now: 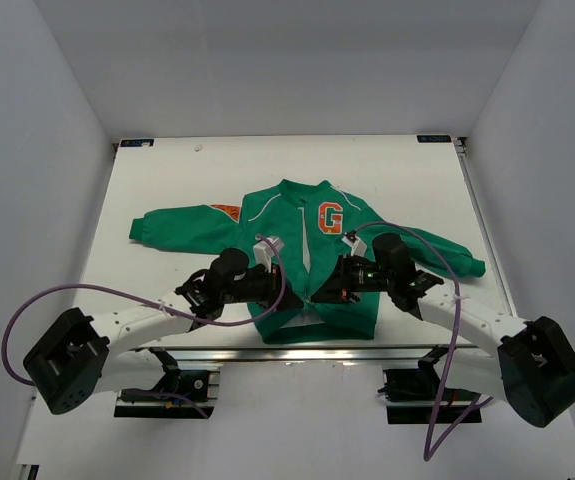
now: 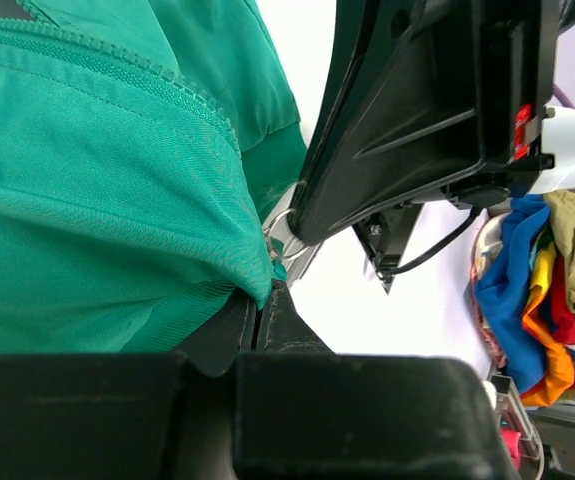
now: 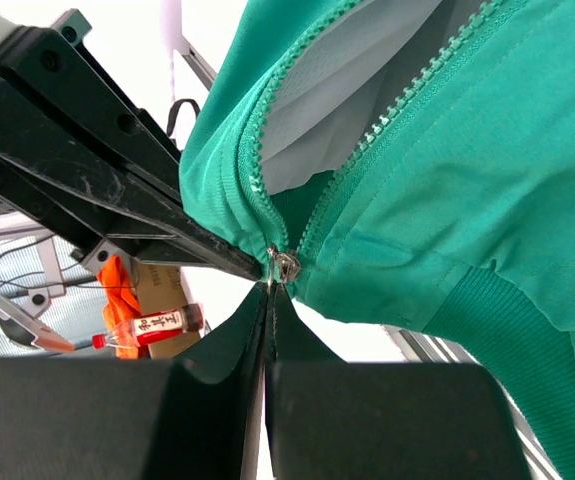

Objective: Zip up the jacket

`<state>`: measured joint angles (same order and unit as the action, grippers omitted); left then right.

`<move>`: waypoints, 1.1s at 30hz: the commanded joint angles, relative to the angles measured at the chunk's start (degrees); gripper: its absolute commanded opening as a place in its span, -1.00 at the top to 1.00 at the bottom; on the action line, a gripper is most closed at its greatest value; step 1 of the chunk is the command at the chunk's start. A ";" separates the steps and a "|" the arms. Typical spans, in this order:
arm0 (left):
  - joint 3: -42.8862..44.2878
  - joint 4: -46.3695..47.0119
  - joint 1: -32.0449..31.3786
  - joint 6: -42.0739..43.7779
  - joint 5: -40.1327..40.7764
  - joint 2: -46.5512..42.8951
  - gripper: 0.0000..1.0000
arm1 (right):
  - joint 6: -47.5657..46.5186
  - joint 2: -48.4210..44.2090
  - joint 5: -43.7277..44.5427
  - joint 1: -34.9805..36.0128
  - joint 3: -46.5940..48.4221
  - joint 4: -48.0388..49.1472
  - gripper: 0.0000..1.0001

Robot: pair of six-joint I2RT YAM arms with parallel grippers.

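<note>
The green jacket (image 1: 297,235) lies flat on the white table, collar away from me, with its orange "G" patch (image 1: 330,216) up and its front open. The pale lining (image 3: 337,100) shows between the two zipper rows. My left gripper (image 1: 279,288) is shut on the jacket's ribbed bottom edge (image 2: 182,315) just beside the zipper's foot; its tips (image 2: 260,305) pinch the fabric. My right gripper (image 1: 325,293) is shut on the metal zipper pull (image 3: 283,264) at the hem, its tips (image 3: 270,290) directly under the slider. The two grippers almost touch.
The table's front rail (image 1: 287,352) runs just below the hem. Purple cables (image 1: 117,292) loop over both arms. Off the table, a pile of coloured cloth (image 2: 537,290) and a small red-labelled bottle (image 3: 152,325) show.
</note>
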<state>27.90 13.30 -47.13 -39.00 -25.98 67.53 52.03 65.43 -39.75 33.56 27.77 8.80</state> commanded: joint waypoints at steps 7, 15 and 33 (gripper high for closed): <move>3.13 0.23 -0.68 -3.01 -1.53 0.68 1.00 | -0.97 2.33 2.39 3.35 0.00 4.39 1.00; 3.04 0.50 -0.77 -3.45 -1.27 0.41 1.00 | -1.67 2.95 3.53 4.14 1.14 2.72 0.74; 3.21 -4.58 -0.77 -1.69 -1.18 -0.38 1.00 | -7.47 0.32 12.85 4.85 8.87 -8.08 1.00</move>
<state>29.15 11.07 -47.48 -41.80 -26.00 68.79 47.37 68.12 -31.73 39.18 31.90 3.16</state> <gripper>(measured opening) 0.030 0.016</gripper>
